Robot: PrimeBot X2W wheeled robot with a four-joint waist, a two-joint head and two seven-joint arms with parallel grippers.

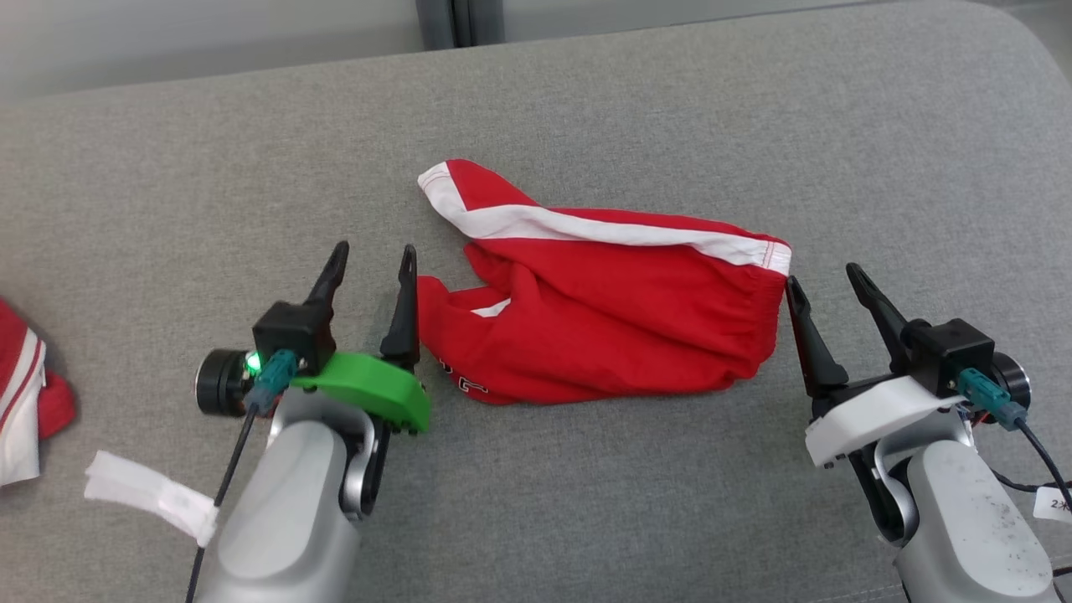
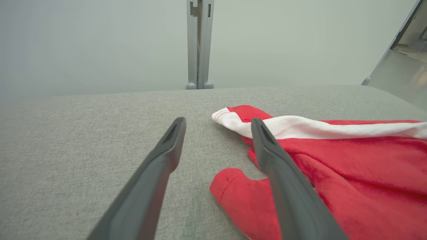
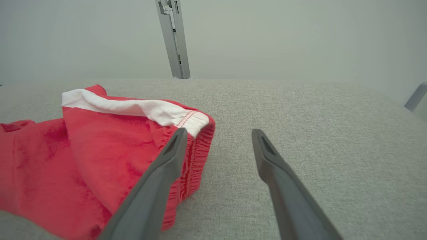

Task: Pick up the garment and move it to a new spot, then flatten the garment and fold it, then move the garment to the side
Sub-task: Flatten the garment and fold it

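Right now the shorts [image 1: 603, 310], red with a white stripe, lie rumpled in the middle of the grey cushion [image 1: 586, 109], the gathered waistband toward the robot's right and the leg ends toward its left, one flap turned over on itself. The left gripper [image 1: 374, 249] sits just beside the leg end with its fingers spread and nothing between them. The right gripper [image 1: 822, 276] is just beside the waistband, likewise spread and empty. To my eye the shorts are set down at their spot and flattening is the step in hand. The next move calls for the left gripper alone to reach in to the far leg end with the white hem, so that the turned flap can be laid smooth. The cushion is a plain woven grey with a rounded far corner. Another red-and-white cloth [image 1: 21, 394] lies at its left edge, well apart, near a strip of white tape [image 1: 151, 498]. Behind it a grey metal post [image 1: 452, 21] stands against a pale wall.
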